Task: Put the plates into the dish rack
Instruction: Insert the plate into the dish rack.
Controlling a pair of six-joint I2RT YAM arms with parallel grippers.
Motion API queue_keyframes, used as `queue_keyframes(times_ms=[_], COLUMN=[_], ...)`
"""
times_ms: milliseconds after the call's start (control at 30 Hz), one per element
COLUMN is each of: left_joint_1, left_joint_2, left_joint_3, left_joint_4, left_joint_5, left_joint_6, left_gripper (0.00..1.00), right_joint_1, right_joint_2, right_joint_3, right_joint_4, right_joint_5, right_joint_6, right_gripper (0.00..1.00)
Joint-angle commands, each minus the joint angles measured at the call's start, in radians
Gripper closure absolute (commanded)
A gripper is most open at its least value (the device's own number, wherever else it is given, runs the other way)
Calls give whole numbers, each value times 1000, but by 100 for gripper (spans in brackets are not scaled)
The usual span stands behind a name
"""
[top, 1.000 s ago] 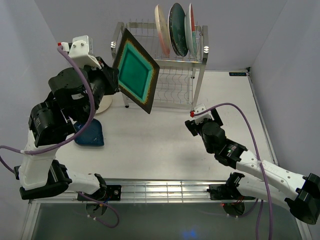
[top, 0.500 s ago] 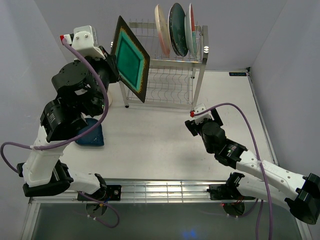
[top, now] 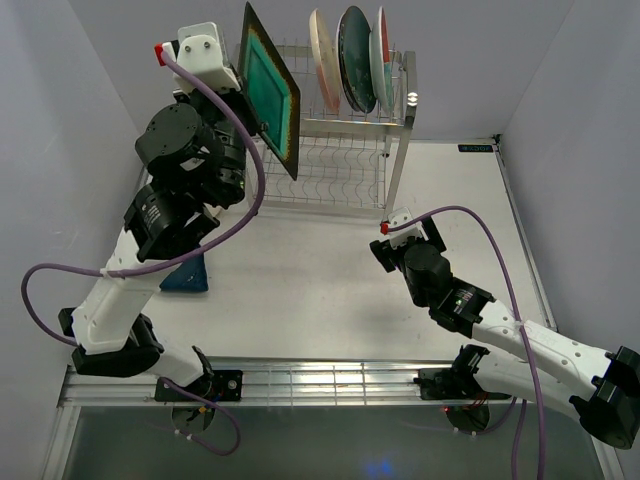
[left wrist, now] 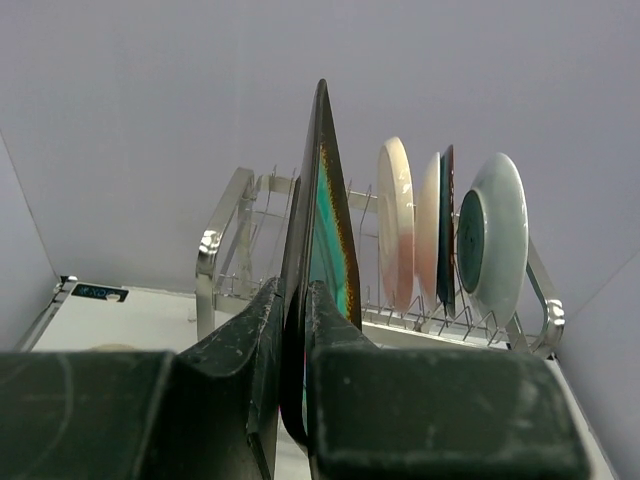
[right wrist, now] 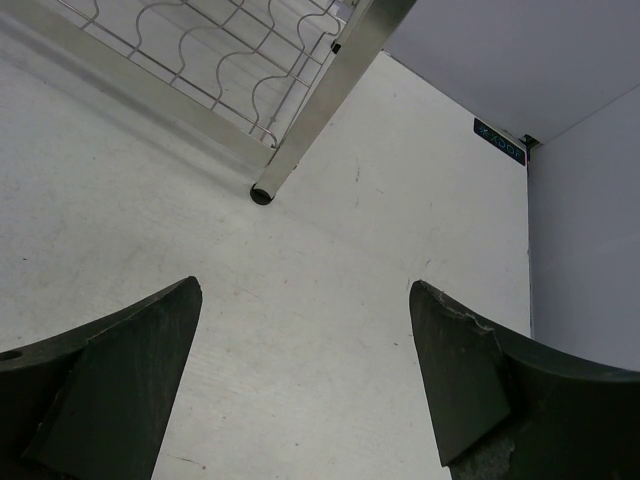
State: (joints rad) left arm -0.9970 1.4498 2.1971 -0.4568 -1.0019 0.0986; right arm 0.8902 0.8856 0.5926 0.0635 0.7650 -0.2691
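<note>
Left wrist view: the left tool [left wrist: 293, 300] is clamped on the lower edge of the square green plate [left wrist: 325, 230], which stands upright and edge-on. Just beyond the tool and to its right, the dish rack [left wrist: 210, 250] carries four plates [left wrist: 395, 225] standing in its upper tier. The right tool [right wrist: 303, 300] gapes wide and empty above the bench [right wrist: 300, 230], a rack leg [right wrist: 330, 90] ahead of it.
</note>
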Motion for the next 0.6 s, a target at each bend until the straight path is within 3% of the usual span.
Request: queue_keyframes(times_ms=[0,200,567], left_joint_1=[0,1,20], left_joint_2=[-25,70,46], left_joint_3=[76,177,99], left_joint_4=[253,262,340], left_joint_5=[37,14,80], left_joint_6=[47,110,132], left_gripper=[100,100,100], right_joint_1=[-4,-4,-4], right_joint_2=[-13,-10,-16], right_joint_3=[12,13,15], right_joint_4=[61,61,61], right_joint_5=[31,33,28], right_joint_6=[4,4,4], right_gripper=[10,10,10])
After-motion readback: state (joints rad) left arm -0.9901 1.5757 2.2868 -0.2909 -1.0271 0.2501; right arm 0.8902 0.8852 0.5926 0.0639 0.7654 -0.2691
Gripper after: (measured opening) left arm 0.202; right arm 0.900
